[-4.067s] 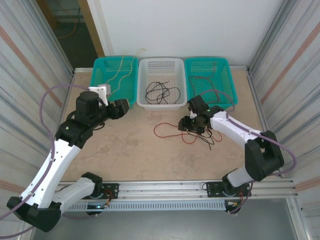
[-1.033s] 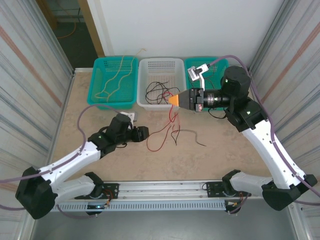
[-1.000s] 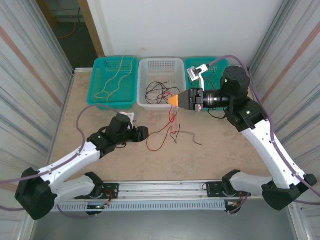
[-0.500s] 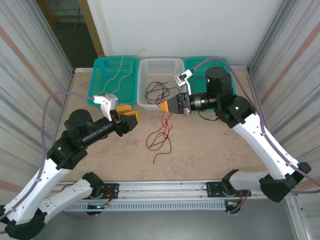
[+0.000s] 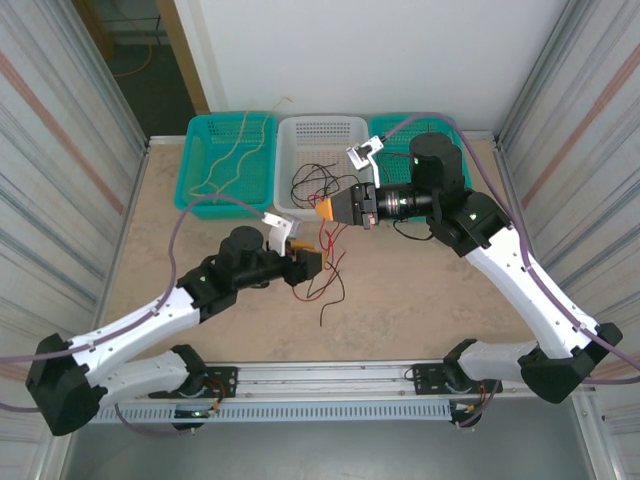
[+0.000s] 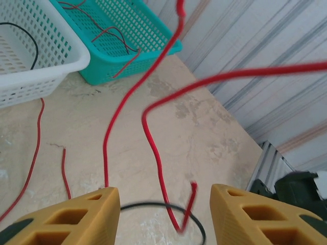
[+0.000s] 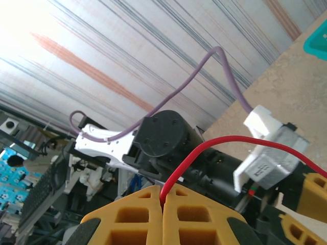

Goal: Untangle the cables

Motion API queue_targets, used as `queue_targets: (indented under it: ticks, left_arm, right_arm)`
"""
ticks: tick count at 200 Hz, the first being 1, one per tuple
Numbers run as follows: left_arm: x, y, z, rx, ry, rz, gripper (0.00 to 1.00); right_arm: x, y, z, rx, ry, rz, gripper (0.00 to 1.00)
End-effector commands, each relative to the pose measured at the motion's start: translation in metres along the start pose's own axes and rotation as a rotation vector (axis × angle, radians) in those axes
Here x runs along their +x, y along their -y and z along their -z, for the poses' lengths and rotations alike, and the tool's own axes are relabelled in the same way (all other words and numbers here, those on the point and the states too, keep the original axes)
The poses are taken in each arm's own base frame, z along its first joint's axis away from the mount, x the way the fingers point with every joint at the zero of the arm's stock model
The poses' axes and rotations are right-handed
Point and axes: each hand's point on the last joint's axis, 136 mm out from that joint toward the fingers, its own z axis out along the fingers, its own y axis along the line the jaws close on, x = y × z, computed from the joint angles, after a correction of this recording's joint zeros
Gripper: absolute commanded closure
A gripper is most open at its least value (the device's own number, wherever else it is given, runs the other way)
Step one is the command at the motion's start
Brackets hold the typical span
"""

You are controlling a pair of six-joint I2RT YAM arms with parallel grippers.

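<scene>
My right gripper (image 5: 325, 208) hovers in front of the white basket (image 5: 284, 172), shut on a red cable (image 5: 333, 262) that hangs from it to the table. In the right wrist view the cable (image 7: 204, 148) rises from between the closed fingertips (image 7: 163, 196). My left gripper (image 5: 305, 255) hovers lower beside the hanging strand, open. In the left wrist view a red loop (image 6: 180, 224) dangles between its two yellow fingers (image 6: 76, 217), touching neither, over a black cable (image 6: 153, 206). That black cable (image 5: 333, 298) trails on the table.
Three baskets line the back edge. The left teal basket (image 5: 190, 170) holds tan cables and the white one holds black cables. Red and dark cables lie in the right teal basket (image 5: 455, 150), also seen from the left wrist (image 6: 148, 30). Corrugated walls close in both sides.
The left arm has dropped from a raised pose at the left and reached right, bringing its gripper round the hanging red cable with its jaws narrowing. The right gripper has risen high above the table.
</scene>
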Motion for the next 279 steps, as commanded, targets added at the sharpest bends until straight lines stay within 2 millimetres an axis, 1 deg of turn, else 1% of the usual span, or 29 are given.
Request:
queue_targets:
  ticks: [1,16,28,45,68,77,92,107,116,141,161,177,201,212,237,262,279]
  left_arm:
    - [-0.03,0.009,-0.003,0.015,0.104,-0.004,0.51]
    - [-0.031,0.009,-0.007,0.016,0.113,-0.005,0.52]
    - [-0.03,0.008,-0.01,0.014,0.107,-0.005,0.58]
    - [-0.028,0.006,-0.014,0.012,0.093,-0.003,0.65]
    - [-0.024,0.004,-0.013,0.006,0.087,0.005,0.82]
    - [-0.024,0.003,-0.011,0.0,0.092,0.009,0.87]
    - [-0.021,-0.001,-0.007,-0.014,0.096,0.015,1.0]
    - [-0.018,-0.007,-0.001,-0.046,0.107,0.032,1.0]
    - [-0.017,-0.015,0.005,-0.079,0.137,0.061,1.0]
    - [-0.009,-0.054,0.035,-0.221,0.29,0.216,1.0]
    - [0.005,-0.083,0.061,-0.289,0.418,0.358,1.0]
    - [0.018,-0.1,0.076,-0.307,0.49,0.453,1.0]
    - [0.04,-0.12,0.089,-0.348,0.496,0.541,1.0]
    - [0.049,-0.127,0.092,-0.373,0.487,0.569,1.0]
    - [0.068,-0.142,0.096,-0.389,0.522,0.693,1.0]
    - [0.077,-0.151,0.101,-0.414,0.536,0.757,1.0]
    - [0.078,-0.151,0.101,-0.421,0.517,0.759,1.0]
  right_arm:
    - [-0.012,-0.016,0.003,-0.026,0.038,0.053,1.0]
    - [-0.012,-0.017,0.003,-0.026,0.041,0.055,1.0]
    - [-0.012,-0.017,0.004,-0.025,0.043,0.054,1.0]
    - [-0.012,-0.018,0.005,-0.025,0.047,0.059,1.0]
    - [-0.012,-0.019,0.007,-0.022,0.054,0.065,1.0]
    - [-0.012,-0.02,0.008,-0.021,0.056,0.067,1.0]
    - [-0.015,-0.02,0.011,-0.013,0.072,0.072,1.0]
    - [-0.021,-0.02,0.019,0.001,0.105,0.082,1.0]
    - [-0.028,-0.02,0.027,0.011,0.137,0.086,1.0]
    - [-0.053,-0.021,0.056,0.013,0.258,0.087,1.0]
    - [-0.072,-0.026,0.079,-0.003,0.344,0.094,1.0]
    - [-0.082,-0.03,0.089,-0.01,0.379,0.102,1.0]
    - [-0.091,-0.034,0.098,-0.018,0.404,0.109,1.0]
    - [-0.095,-0.037,0.1,-0.021,0.412,0.116,1.0]
    - [-0.099,-0.043,0.102,-0.028,0.418,0.135,1.0]
    - [-0.103,-0.045,0.101,-0.04,0.414,0.138,1.0]
    - [-0.103,-0.048,0.097,-0.063,0.396,0.14,1.0]
